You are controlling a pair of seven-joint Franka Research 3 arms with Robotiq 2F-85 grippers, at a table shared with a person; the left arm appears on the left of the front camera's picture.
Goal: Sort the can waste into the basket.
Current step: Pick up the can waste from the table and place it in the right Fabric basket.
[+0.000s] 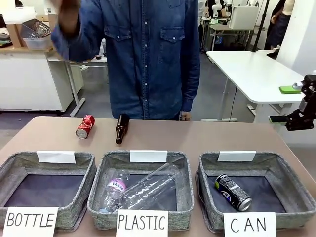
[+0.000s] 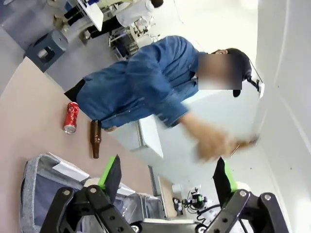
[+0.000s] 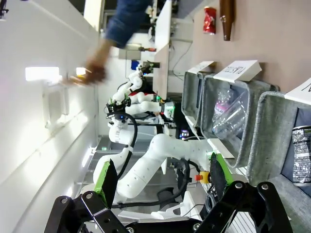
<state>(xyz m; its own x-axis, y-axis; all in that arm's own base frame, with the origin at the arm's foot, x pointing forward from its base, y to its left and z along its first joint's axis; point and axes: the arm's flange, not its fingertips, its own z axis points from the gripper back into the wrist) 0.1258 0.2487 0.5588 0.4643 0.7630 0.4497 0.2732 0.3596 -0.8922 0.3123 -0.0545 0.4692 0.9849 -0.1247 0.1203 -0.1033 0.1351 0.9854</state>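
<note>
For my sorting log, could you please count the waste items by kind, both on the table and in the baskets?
Metal cans: 2, the red can and the black can
Brown glass bottle: 1
Clear plastic bottles: 2
Total: 5

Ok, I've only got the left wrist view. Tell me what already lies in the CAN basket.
Observer: One black can with blue and white print, on its side on the dark floor of the CAN basket.
Operator: Place the red can against the basket signs for me.
Observer: The red can lies on the table beyond the right end of the BOTTLE basket, two baskets left of CAN.
Operator: Now report the right gripper.
Observer: The right gripper is open, with nothing between its pads.
</note>
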